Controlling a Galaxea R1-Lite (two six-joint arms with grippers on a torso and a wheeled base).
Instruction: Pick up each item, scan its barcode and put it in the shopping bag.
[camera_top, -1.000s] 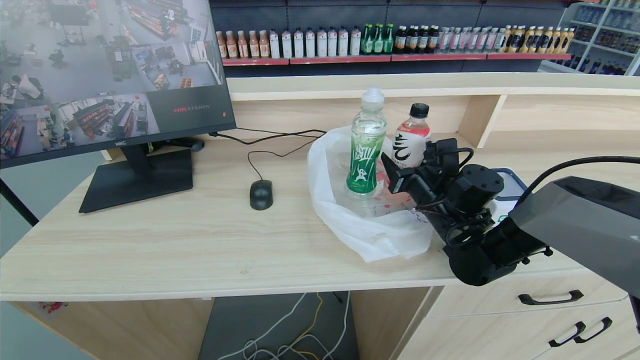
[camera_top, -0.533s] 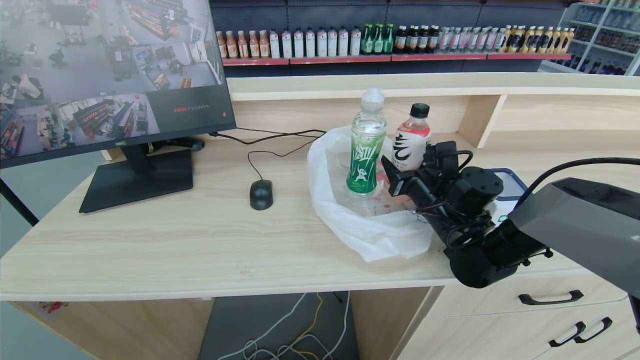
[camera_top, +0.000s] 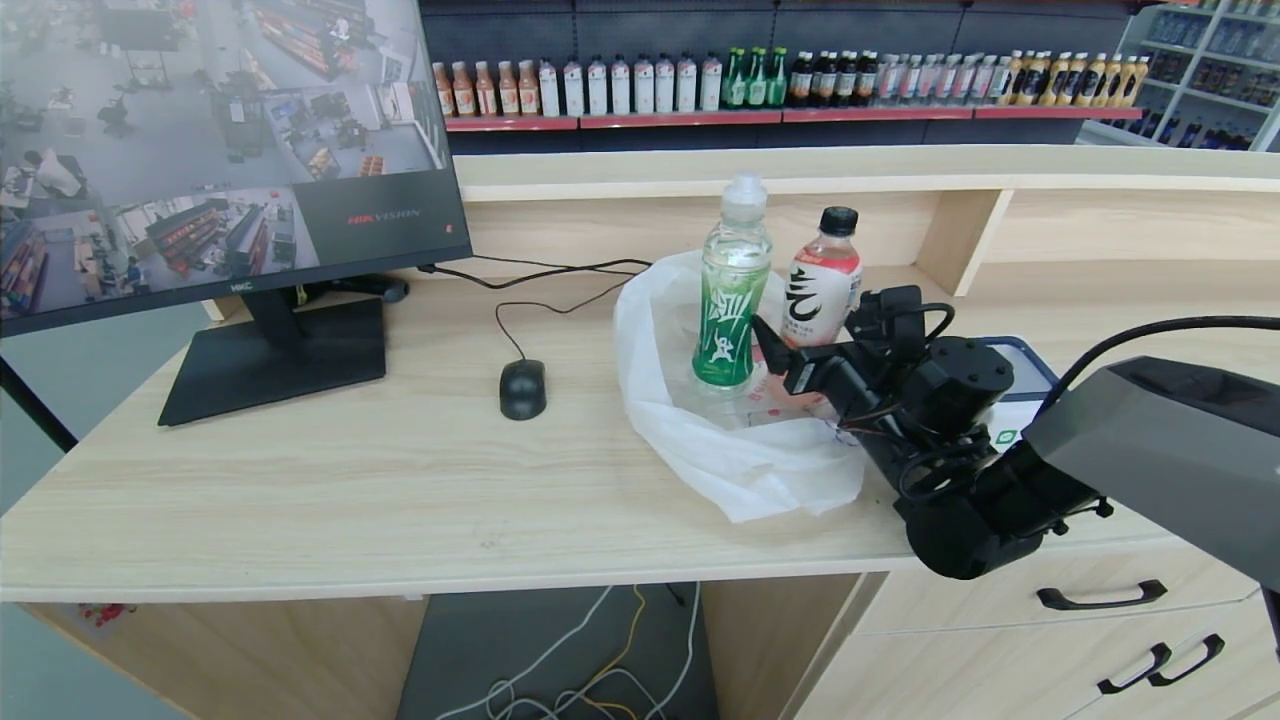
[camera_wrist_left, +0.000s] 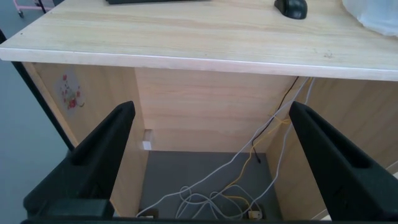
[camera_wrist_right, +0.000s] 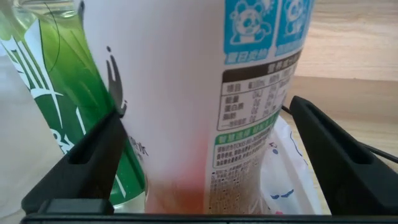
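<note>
Two bottles stand in the shopping bag, the right hand spread around one of them.

On the pale wooden table (camera_top: 350, 480), the white shopping bag (camera_top: 720, 450) holds a green bottle (camera_top: 733, 290) and a white-and-pink bottle (camera_top: 822, 285), both upright and just beside each other. The right hand (camera_wrist_right: 205, 107) is spread wide with a finger on either side of the white-and-pink bottle, not clamped on it. The left hand (camera_wrist_left: 211, 124), equally wide and holding nothing, is just out past the table's front edge, facing loose cables (camera_wrist_left: 211, 193). A mouse (camera_top: 523, 389) lies near the bag and a monitor (camera_top: 220, 150) stands well apart from it. Store shelves of drinks (camera_top: 780, 80) line the back wall.
</note>
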